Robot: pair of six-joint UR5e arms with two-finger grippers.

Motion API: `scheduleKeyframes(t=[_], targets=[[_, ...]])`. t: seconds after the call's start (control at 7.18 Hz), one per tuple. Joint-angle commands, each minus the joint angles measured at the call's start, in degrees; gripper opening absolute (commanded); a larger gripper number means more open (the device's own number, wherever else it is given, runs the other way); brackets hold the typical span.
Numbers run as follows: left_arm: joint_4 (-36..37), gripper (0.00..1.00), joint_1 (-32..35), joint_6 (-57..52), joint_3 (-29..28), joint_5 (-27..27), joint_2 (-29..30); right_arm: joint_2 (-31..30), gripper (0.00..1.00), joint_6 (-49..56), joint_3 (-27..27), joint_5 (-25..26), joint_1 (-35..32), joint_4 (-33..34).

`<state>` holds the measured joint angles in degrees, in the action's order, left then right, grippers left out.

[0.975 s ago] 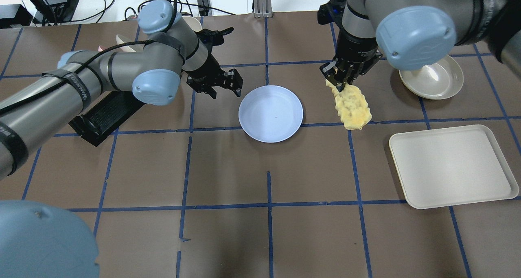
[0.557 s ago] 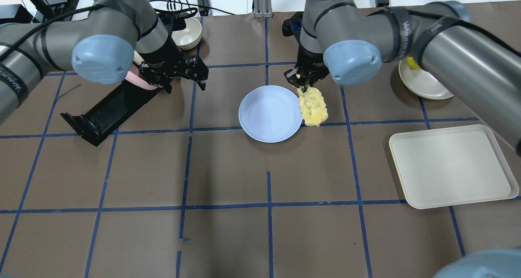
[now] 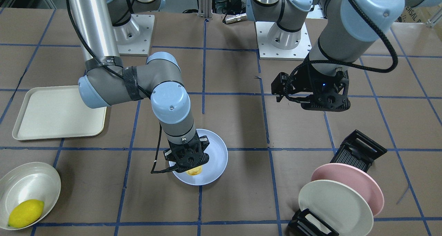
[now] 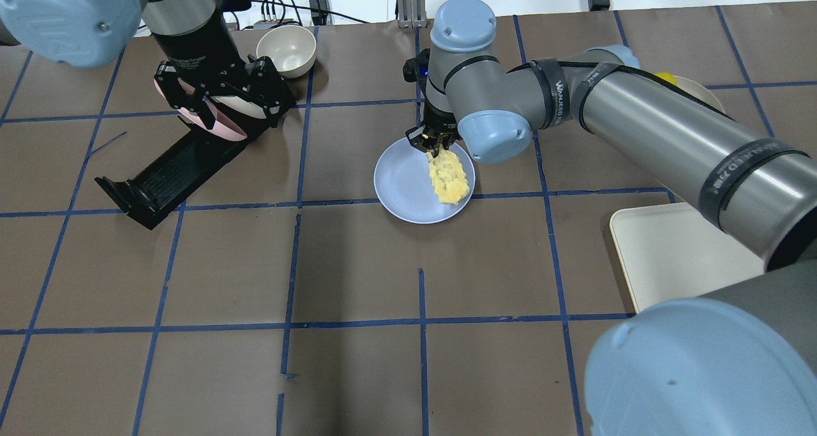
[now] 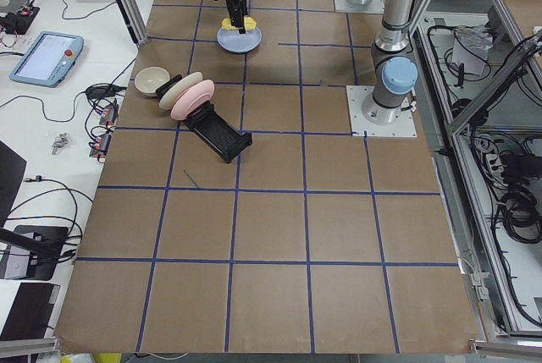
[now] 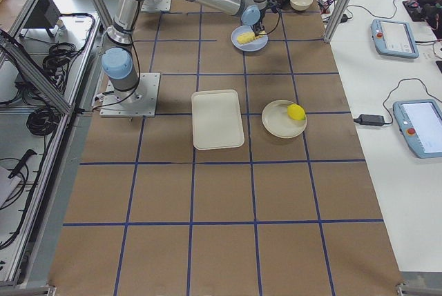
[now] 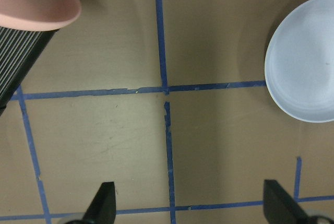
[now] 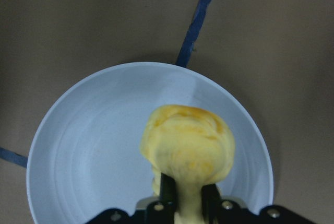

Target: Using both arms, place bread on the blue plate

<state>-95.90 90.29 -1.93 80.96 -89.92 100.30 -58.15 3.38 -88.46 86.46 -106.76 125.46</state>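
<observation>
Covering everything is the brown paper-topped table (image 4: 357, 372) with its blue tape grid. The grey-silver right arm (image 4: 638, 129) reaches across from the right, and in the overhead view its bulk cuts off the flat cream rectangular tray (image 4: 676, 257). The grey-silver left arm (image 3: 342, 32) hangs over the far left, above the long black slotted rack (image 4: 172, 168). A round pink plate (image 3: 359, 180) and a round cream-white plate (image 3: 333, 203) stand leaning in the rack, partly hidden from overhead by the left gripper (image 7: 190, 205). Its jaws are spread wide with nothing between them, and only the fingertips show at the bottom edge of the wrist view.

The round pale lavender-blue plate (image 4: 402, 187) lies at the centre. The bumpy yellow-golden bread (image 4: 449, 177) hangs over the plate's right half, pinched at its far end by the black right gripper (image 8: 189, 198). From the front the gripper hides most of the loaf. Whether the loaf's near end touches the plate cannot be told. A smooth yellow lemon (image 3: 26, 213) sits in a cream bowl (image 3: 31, 180) at the far right.
</observation>
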Motion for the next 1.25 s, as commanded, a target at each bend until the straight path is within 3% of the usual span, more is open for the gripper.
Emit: scheduleKeyframes(t=[0.0, 0.14, 0.42, 0.7, 1.11], targets=[[-0.9, 1.0, 0.0, -0.3, -0.3, -1.1, -1.4, 2.4, 0.74, -1.1, 0.3, 0.5, -0.8, 4.2], [-0.9, 1.0, 0.0, -0.3, 0.0, -1.1, -1.5, 3.6, 0.99, -1.1, 0.2, 0.8, -0.9, 7.5], [-0.3, 1.0, 0.0, -0.4, 0.2, -1.0, -2.1, 3.4, 1.0, -1.1, 0.7, 0.8, -1.0, 7.3], [-0.2, 1.0, -0.1, -0.6, 1.0, -0.9, -2.4, 1.8, 1.0, -0.3, 4.0, 1.8, -0.6, 0.7], [-0.1, 1.0, 0.0, -0.5, 1.0, -0.9, -2.3, -6.4, 1.0, 1.9, -4.9, 2.7, 2.9, -0.4]])
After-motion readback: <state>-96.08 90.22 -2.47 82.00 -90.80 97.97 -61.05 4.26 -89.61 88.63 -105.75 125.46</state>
